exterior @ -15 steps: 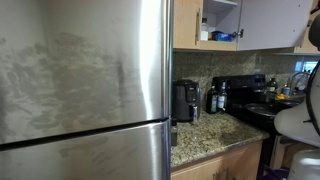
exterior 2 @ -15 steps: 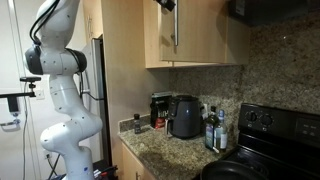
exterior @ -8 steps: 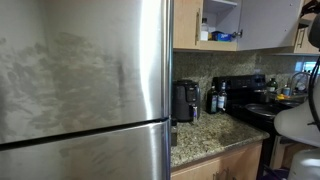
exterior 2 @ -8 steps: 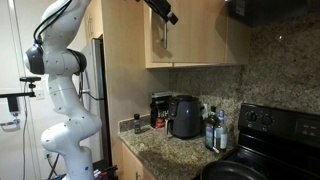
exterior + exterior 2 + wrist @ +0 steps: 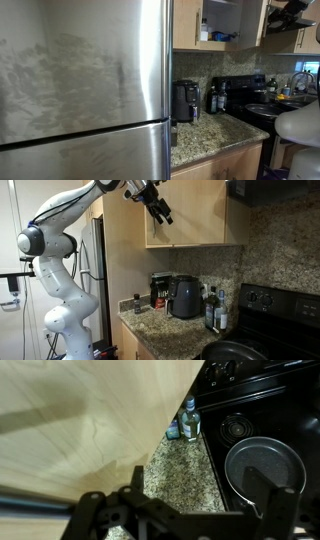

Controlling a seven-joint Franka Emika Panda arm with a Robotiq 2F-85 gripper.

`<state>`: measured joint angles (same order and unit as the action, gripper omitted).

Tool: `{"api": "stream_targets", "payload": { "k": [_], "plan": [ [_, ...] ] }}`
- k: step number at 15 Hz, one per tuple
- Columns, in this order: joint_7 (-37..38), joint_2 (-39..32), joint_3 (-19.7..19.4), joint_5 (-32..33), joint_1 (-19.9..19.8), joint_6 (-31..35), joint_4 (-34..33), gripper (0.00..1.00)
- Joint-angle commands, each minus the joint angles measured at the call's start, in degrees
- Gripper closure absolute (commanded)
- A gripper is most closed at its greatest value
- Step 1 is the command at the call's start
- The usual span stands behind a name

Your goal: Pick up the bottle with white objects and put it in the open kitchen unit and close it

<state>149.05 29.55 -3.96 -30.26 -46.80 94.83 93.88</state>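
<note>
Our gripper (image 5: 163, 215) has swung down from the top edge to the kitchen unit (image 5: 186, 25) door, fingers spread and empty. The bottle with white objects (image 5: 204, 34) seems shelved inside, so we judge only closing remains.

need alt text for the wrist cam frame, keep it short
Looking down past the open, empty gripper, a light tan wooden cabinet door fills the left of the frame. Below lie a speckled granite counter with bottles on it, and beside them a black stove carrying a round pan.
</note>
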Motion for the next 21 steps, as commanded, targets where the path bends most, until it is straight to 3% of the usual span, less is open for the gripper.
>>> {"api": "stream_targets", "payload": {
  "k": [1, 4, 5, 7, 12, 17, 21],
  "plan": [
    [0.00, 6.74, 4.23, 5.77, 4.51, 6.34, 7.57, 0.00],
    [0.02, 10.33, 6.22, 11.20, 9.80, 16.20, 11.20, 0.00],
    [-0.48, 10.96, 8.28, 8.21, 6.98, 18.02, 11.25, 0.00],
    [0.18, 9.59, 7.48, 8.51, 8.10, 15.72, 9.01, 0.00],
    [0.18, 11.00, 7.74, 7.78, 7.77, 17.32, 9.83, 0.00],
    [0.17, 3.46, 17.29, 1.17, -0.73, 21.98, 3.75, 0.00],
    [0.17, 0.98, 27.09, -4.21, -10.97, 21.89, -1.44, 0.00]
  ]
}}
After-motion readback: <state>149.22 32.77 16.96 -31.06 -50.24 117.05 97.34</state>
